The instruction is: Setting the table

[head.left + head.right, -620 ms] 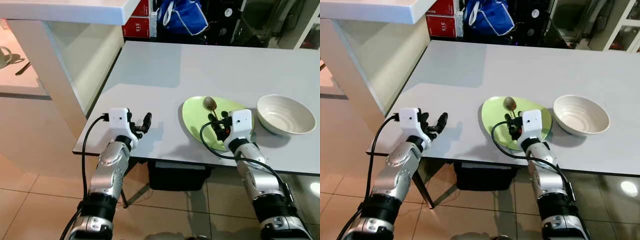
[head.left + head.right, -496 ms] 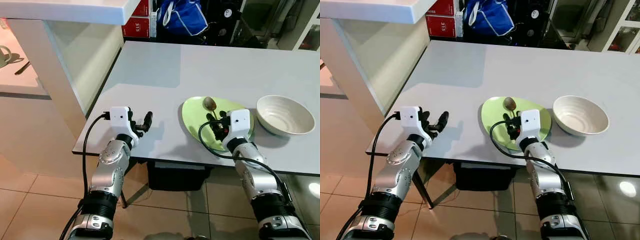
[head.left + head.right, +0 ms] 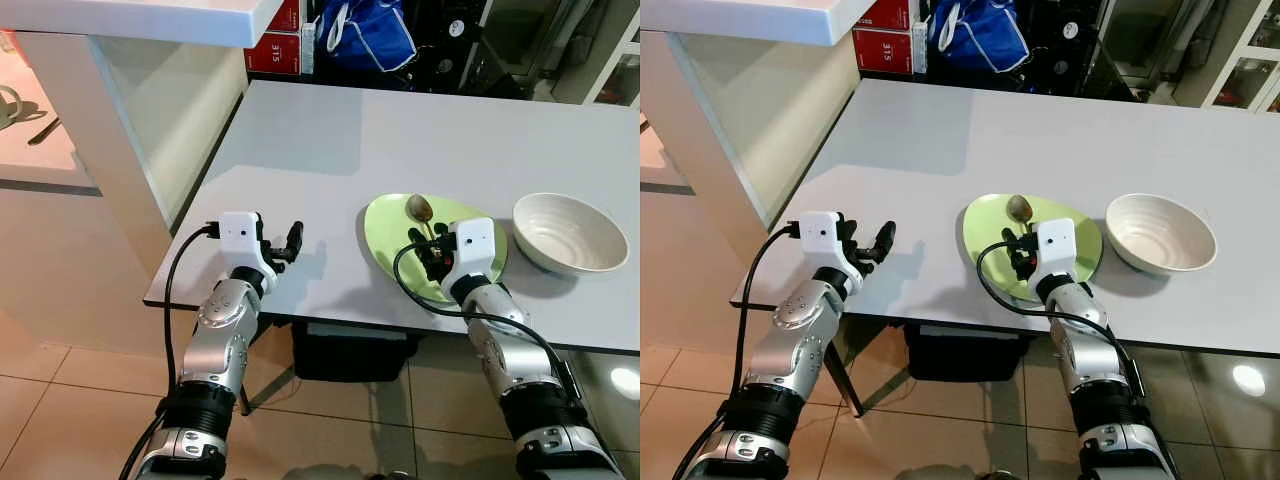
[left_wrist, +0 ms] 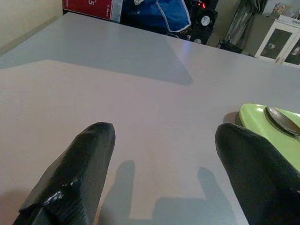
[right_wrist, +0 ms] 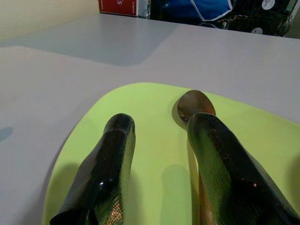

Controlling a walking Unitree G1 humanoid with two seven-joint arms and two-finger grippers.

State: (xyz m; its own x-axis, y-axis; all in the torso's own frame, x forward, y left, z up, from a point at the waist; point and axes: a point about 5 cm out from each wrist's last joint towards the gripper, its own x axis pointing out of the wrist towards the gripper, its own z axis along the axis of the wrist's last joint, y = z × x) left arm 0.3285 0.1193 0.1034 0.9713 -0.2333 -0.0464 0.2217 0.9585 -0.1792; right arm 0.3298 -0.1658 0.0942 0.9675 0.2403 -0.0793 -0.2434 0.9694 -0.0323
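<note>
A lime-green plate (image 3: 388,250) lies near the front edge of the grey table (image 3: 330,140). On it rests a metal spoon (image 3: 420,208), bowl end away from me. A white bowl (image 3: 570,232) sits just right of the plate. My right gripper (image 3: 426,254) hovers low over the plate, open; in the right wrist view its fingers (image 5: 108,164) straddle bare plate (image 5: 150,122), and the spoon (image 5: 197,104) runs under the other finger. My left gripper (image 3: 291,243) is open over bare table left of the plate, holding nothing; the left wrist view shows the plate's edge (image 4: 267,124).
A white counter with a pale side wall (image 3: 150,110) stands against the table's left edge. Red boxes (image 3: 278,45) and a blue bag (image 3: 370,35) sit beyond the far edge. A black box (image 3: 350,350) lies on the tiled floor under the table.
My right gripper has shifted slightly left over the plate. The left arm, plate, spoon and bowl have stayed put.
</note>
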